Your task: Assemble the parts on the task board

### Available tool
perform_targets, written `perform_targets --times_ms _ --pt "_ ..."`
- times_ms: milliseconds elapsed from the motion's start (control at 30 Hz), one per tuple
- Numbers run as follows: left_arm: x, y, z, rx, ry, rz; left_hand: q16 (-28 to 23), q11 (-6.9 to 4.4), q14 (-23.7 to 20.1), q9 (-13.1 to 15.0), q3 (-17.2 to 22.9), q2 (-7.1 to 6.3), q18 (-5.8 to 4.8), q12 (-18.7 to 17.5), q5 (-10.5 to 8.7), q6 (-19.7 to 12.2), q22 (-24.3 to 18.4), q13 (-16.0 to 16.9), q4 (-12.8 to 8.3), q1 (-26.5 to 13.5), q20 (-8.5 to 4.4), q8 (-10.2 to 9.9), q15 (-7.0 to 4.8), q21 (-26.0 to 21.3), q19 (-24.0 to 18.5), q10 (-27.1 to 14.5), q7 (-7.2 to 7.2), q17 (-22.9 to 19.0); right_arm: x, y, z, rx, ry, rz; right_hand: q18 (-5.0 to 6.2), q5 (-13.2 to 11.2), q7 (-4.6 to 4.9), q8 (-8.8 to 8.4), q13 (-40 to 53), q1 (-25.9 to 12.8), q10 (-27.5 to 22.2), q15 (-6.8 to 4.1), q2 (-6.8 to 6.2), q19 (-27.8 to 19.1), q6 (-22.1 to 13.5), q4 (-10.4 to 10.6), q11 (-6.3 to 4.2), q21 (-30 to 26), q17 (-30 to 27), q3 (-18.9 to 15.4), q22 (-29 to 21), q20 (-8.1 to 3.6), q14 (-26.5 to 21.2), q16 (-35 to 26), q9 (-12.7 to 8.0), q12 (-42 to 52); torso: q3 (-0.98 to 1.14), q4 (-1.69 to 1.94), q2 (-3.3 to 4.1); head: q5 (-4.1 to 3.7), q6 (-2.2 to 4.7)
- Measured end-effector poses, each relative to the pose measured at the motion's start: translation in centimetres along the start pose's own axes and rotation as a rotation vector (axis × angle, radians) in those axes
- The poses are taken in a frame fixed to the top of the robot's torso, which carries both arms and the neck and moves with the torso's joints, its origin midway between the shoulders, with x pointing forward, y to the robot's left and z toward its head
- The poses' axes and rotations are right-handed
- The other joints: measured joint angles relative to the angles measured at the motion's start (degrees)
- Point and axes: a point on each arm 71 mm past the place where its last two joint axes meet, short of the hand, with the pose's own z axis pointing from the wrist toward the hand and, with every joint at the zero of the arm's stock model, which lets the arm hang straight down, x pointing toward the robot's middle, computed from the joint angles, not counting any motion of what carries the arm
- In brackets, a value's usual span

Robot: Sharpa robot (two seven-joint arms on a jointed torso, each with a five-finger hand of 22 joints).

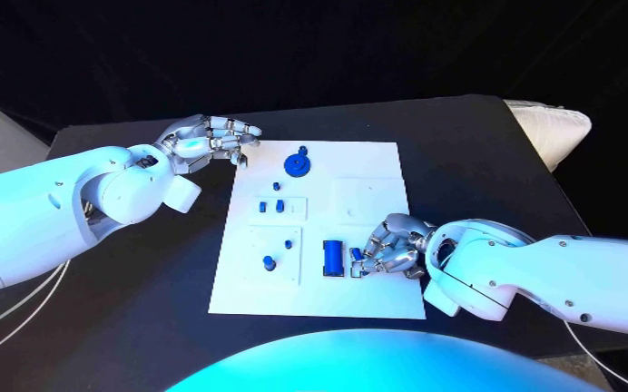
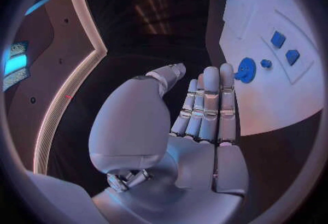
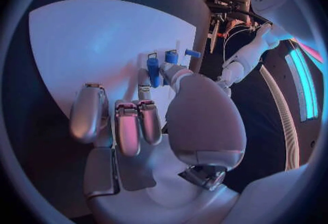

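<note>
Reaching in over the near right part of the task board (image 1: 373,174), your right hand (image 1: 390,245) hovers above the white plate with its fingers curled down; whether they actually pinch anything you cannot tell from these views. Just beside its fingertips lies a small blue part (image 1: 356,254), and next to that stands out the larger blue block (image 1: 332,257) (the right wrist view shows blue pieces (image 3: 153,70) just past the fingers, touching or nearly so, but it does not settle the contact).

Your left hand (image 1: 210,144) hangs over the black table (image 1: 144,319) just off the board's far left corner, holding nothing; in the left wrist view its fingers (image 2: 210,105) lie straight and side by side, the thumb set off from them.

Moving outward across the board, you will find the blue gear-shaped part (image 1: 299,165) near the far edge, close to the left hand but apart from it. Nearer the middle, two small blue pieces (image 1: 271,205) stand in a square recess, and two more small blue pieces stand in the recess nearer you, on the board's left side.
</note>
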Motion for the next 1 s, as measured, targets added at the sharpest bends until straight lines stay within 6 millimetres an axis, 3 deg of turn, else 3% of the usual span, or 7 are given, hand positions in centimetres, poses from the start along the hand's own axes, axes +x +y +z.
perform_targets --times_ms 1000 --pt "-0.05 0.03 -0.04 -0.003 0.0 0.0 0.0 0.2 0.0 0.0 -0.2 0.0 0.0 0.0 0.0 0.0 0.0 0.0 0.2 0.0 0.0 0.0 0.0 0.0 0.0 -0.2 0.0 0.0 0.32 0.28 0.26 0.016 -0.006 -0.014 0.0 -0.2 0.01 0.23 0.0 -2.1 0.2 0.01 0.47 0.2 0.0 0.4 -0.19 0.0 0.0 -1.0 0.0 -0.21 0.0 0.0 0.0 0.5 0.03 -0.05 -0.02 0.25 0.0"
